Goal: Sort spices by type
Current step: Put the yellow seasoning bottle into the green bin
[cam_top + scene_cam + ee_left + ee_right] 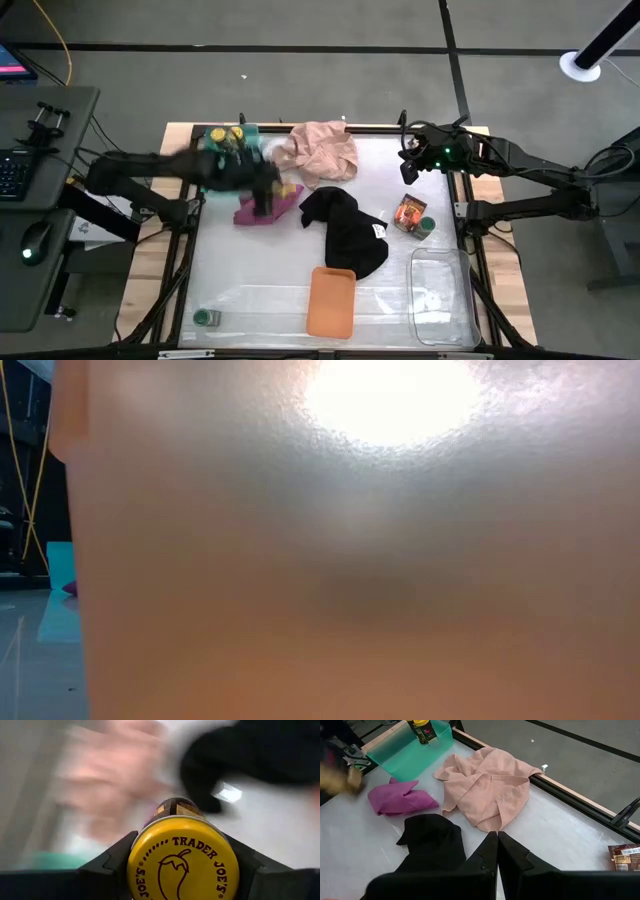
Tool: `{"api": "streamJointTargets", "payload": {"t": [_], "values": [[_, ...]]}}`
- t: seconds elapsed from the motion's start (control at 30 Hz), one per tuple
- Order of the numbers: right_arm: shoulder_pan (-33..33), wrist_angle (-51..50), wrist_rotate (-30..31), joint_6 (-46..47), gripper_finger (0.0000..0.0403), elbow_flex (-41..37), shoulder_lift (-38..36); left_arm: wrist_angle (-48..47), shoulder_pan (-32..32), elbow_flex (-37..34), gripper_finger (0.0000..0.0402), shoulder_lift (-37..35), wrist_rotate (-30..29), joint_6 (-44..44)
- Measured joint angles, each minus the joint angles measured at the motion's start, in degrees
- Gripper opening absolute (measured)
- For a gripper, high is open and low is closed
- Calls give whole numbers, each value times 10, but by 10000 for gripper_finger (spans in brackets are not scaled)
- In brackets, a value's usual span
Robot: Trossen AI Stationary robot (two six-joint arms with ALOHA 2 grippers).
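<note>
Yellow-lid jar [182,860] sits clamped between the left gripper's [182,870] two dark fingers [112,865], lid facing the wrist camera. Lid print reads "TRADER JOE'S" around a chili pepper outline. Brown label on the jar body shows beyond the lid, text unreadable.

Left arm, seen from above, reaches in from the table's left edge, motion-blurred, gripper [262,190] over the magenta cloth [262,210]. Green tray [250,133] is just behind the gripper at the far edge, with a yellow-lid jar [222,136] standing in it; the right wrist view shows a yellow-lid jar [422,729] upright in that tray [405,755] too. Pink cloth [320,152] lies beyond the gripper toward the table's middle, black cloth [345,228] near it on the right.

Right arm is parked at the far right corner, gripper [408,160] raised, fingers [485,857] pressed together with nothing between them. Below and just beside it: orange-brown packet [409,212] flat on the table, touching or nearly touching a green-lid jar [427,227]. Packet corner [625,857] shows print in the right wrist view, too small to read.

Another green-lid jar [207,318] stands alone at the near left corner, well apart from both grippers. Orange tray [332,300] and clear tray [438,290] sit along the near edge. Low view is blocked by an orange surface [350,560] right against the lens.
</note>
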Motion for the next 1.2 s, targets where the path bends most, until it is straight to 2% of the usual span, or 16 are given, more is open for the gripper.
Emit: {"api": "streamJointTargets", "payload": {"t": [0.07, 0.13, 0.3, 0.47, 0.57, 0.73, 0.9, 1.2], "values": [[0, 0, 0, 2, 0, 0, 0, 1, 53, 35, 191, 0, -63, 37], [0, -1, 0, 10, 0, 0, 0, 5, 127, 43, 191, 0, -71, 57], [0, -6, 0, 16, 0, 0, 0, -7, 335, -10, 191, 6, 6, 2], [0, -8, 0, 28, 0, 0, 0, 0, 458, -93, 191, 5, 74, -82], [0, -8, 1, 27, 0, 0, 0, -1, 483, -129, 191, 5, 92, -107], [0, -8, 2, 27, 0, 0, 0, -9, 476, -164, 191, -5, 93, -132], [0, -9, 16, 26, 0, 0, 0, -10, 468, -166, 191, -4, 37, -154], [0, -9, 17, 26, 0, 0, 0, 14, 496, -166, 191, 30, 32, -186]]}}
